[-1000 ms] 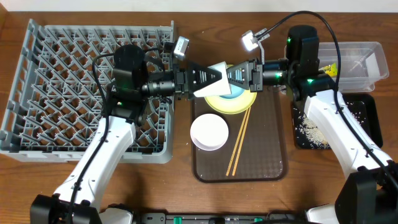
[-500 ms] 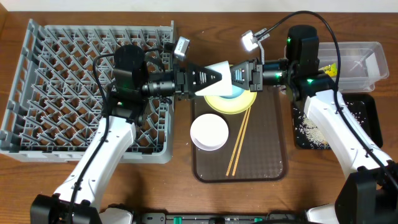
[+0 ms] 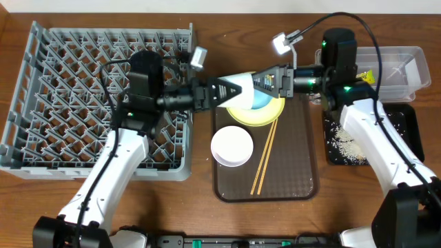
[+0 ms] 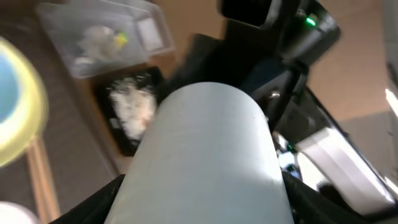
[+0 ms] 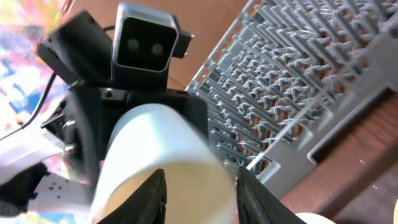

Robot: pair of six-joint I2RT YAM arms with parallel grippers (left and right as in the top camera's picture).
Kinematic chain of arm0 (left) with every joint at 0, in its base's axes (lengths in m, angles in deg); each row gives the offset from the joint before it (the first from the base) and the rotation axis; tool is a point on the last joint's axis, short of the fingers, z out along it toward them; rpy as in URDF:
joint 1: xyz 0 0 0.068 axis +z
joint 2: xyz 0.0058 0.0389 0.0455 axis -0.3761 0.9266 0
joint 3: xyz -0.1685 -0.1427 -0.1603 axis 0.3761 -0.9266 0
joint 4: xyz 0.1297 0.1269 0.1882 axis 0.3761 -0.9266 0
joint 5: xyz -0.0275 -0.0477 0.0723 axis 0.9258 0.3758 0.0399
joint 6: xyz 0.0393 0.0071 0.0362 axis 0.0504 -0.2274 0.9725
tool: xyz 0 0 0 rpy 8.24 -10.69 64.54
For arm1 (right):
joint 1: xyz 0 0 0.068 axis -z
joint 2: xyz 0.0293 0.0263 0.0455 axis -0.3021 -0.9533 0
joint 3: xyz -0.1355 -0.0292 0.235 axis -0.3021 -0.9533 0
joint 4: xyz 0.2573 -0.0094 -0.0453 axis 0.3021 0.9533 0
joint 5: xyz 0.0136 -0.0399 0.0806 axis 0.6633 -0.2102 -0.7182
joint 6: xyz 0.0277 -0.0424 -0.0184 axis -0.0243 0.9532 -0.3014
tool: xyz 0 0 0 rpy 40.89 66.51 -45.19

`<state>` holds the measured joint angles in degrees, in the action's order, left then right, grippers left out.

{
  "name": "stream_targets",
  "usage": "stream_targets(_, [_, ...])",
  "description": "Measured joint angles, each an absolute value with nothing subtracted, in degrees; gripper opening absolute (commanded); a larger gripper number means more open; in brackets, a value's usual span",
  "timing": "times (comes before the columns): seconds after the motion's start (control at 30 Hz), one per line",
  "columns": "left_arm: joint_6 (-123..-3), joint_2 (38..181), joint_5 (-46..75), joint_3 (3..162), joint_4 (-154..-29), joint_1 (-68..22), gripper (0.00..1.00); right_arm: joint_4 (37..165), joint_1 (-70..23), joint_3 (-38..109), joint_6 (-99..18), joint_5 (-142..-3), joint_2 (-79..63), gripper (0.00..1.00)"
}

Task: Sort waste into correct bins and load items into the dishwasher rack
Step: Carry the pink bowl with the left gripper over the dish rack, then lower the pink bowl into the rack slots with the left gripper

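Left hand (image 3: 234, 91) holds cup (image 3: 242, 77); right hand's (image 3: 258, 82) parted fingers (image 5: 152, 199) show only wrist-side.

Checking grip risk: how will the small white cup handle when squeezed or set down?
The white cup looks smooth and round-walled, so probably slippery between jaws and apt to roll if laid sideways. Its wall shows no denting, so likely rigid.

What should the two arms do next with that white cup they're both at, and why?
Probably the right gripper should back straight off. The small white cup sits between the left gripper's fingers above the yellow plate, so the left arm looks ready to carry it to the dishwasher rack.
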<state>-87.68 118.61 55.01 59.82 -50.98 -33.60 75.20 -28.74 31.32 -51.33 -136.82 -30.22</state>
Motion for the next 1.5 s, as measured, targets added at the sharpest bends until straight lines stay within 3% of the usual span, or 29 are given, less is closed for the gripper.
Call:
stream_targets(0.2, [-82.2, 118.7, 51.4, 59.8, -51.9, -26.6, 0.36, 83.9, -25.5, 31.4, -47.7, -133.6, -30.2, 0.31])
stream_targets(0.47, [-75.1, 118.6, 45.9, 59.8, -61.8, -18.6, 0.31, 101.9, -24.9, 31.4, -37.2, -113.0, -30.2, 0.29])
stream_targets(0.93, [-60.0, 109.9, 9.3, 65.0, -95.6, -12.6, 0.24, 122.9, -24.9, 35.5, -26.8, -86.2, -27.0, 0.29])
stream_targets(1.2, [-58.4, 109.8, -9.3, 65.9, -103.1, -10.9, 0.24, 127.4, -24.9, 36.2, -25.8, -77.5, -21.0, 0.30])
stream_targets(1.5, [-57.7, 117.6, -13.7, 65.9, -105.6, -10.9, 0.24, 127.5, -24.9, 36.3, -25.8, -75.6, -20.9, 0.31])
